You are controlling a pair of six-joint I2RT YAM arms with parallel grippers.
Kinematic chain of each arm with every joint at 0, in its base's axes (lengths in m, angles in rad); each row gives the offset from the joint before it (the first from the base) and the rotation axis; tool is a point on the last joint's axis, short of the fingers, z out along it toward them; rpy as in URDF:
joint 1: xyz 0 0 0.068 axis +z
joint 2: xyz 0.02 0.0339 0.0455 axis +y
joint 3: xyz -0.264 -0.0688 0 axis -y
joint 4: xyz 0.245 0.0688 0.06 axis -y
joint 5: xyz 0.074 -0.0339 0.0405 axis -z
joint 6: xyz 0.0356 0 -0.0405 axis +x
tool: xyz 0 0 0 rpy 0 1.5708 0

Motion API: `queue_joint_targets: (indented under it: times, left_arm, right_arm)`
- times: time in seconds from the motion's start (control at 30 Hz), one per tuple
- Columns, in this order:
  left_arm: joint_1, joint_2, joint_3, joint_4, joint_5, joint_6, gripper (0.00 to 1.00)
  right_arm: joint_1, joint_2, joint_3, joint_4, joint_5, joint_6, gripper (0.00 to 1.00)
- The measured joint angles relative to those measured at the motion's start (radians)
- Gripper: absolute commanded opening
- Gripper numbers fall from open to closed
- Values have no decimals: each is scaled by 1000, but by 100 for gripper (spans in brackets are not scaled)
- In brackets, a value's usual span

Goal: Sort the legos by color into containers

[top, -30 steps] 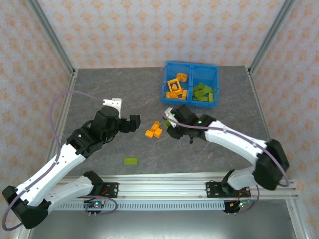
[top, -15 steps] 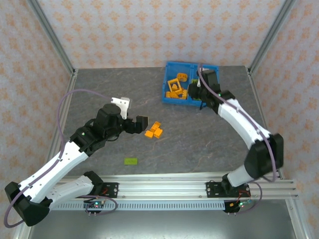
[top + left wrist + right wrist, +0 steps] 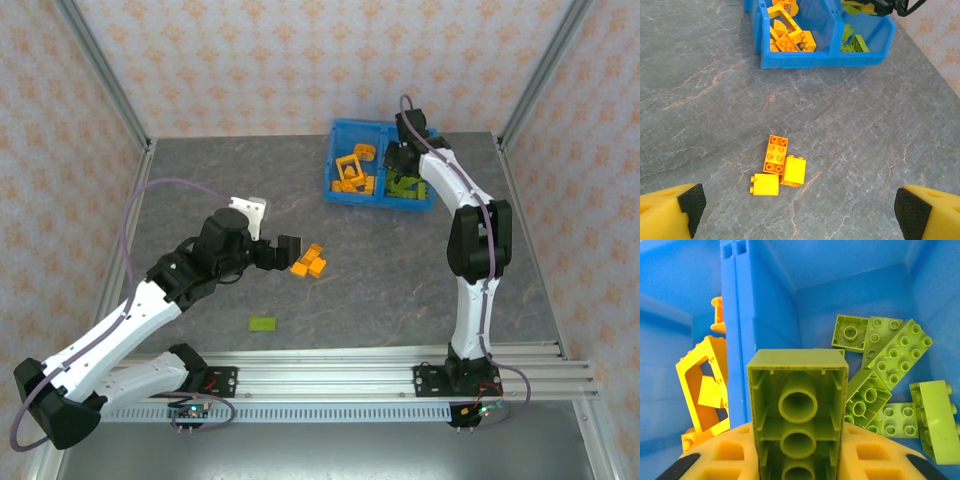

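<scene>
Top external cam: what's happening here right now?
The two arms are sorting by color into a blue bin. The right gripper is shut on a lime green brick and holds it over the bin's right compartment, where other green bricks lie; orange pieces are in the left one. The left gripper hovers open above three orange bricks on the table. One flat green piece lies on the table nearer the arm bases.

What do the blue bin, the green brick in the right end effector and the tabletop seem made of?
Blue bin: likely molded plastic, smooth with a slight sheen. Green brick: likely rigid plastic, matte; molded tubes show in its hollow underside. Tabletop: grey, stone-like with pale veins; whether it is real stone, laminate or a printed mat is not clear.
</scene>
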Motion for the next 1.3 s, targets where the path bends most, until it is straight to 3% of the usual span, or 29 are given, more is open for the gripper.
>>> queue_joint_targets:
  times: [0.2,0.37,0.73,0.93,1.2,1.3]
  left_arm:
    - [0,2,0,0,1,0,100]
    - [0,10,0,0,4,0,100]
    - [0,53,2,-4,0,-22,100]
    - [0,183,48,-53,-12,-46,100]
    - [-2,416,125,-81,11,-62,100]
    - [-12,505,160,-84,36,-68,99]
  right_arm:
    - [-21,41,27,-34,-12,48,32]
    - [-29,48,31,-55,-25,83,52]
    - [-29,1,64,-85,-62,88,55]
    - [-29,-261,-204,-27,-148,106,62]
    - [-28,-759,-618,29,-272,117,86]
    - [-28,-895,-711,29,-302,129,90]
